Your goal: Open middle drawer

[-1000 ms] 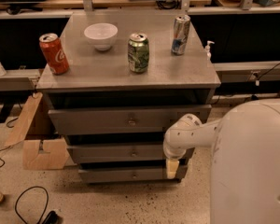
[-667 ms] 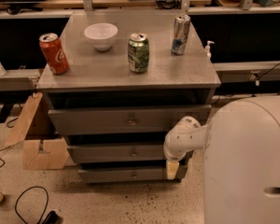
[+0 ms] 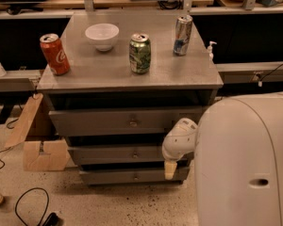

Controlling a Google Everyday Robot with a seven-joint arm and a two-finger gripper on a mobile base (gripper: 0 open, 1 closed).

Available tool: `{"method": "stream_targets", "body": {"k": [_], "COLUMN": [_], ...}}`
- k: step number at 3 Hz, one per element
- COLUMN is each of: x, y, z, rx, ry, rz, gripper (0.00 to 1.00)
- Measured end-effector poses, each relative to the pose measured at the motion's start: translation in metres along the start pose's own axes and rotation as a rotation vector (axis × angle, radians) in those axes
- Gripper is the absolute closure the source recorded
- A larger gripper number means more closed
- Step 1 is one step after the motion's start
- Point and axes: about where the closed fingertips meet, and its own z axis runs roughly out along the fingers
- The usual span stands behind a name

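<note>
Middle drawer (image 3: 108, 155): second in stack under desk (image 3: 184, 74), knob centred. Gripper (image 3: 170, 169) low at stack's right end, off knob; grip state: cannot tell. Risks: catching bottom drawer (image 3: 113, 176) instead; jolt toppling green can (image 3: 140, 53).

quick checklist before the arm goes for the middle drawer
1. Target: middle grey metal drawer in view, front looks shut: ok.
2. Its small round centre knob uncovered: ok.
3. Alignment: gripper lined up with knob: not ok, it hangs right of it, by the drawer's right end.
4. Contact: gripper apart from knob: not ok.
5. Red cola can, green can, silver can, white bowl upright on grey cabinet top: ok.
</note>
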Motion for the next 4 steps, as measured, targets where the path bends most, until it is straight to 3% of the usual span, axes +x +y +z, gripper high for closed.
{"method": "stream_targets", "body": {"k": [1,2,3,4], "x": [-0.015,-0.031,-0.044,-0.045], "y": [-0.001,0.014,0.038,0.039], "z": [0.007,0.014,0.019,0.019], "rx": [-0.001,-0.018,-0.047,-0.049], "ry": [-0.028,-0.072,-0.114,-0.116], "rz": [0.006,0.024,0.038,0.039], "gripper": [0.16,0.33,0.55,0.79]}}
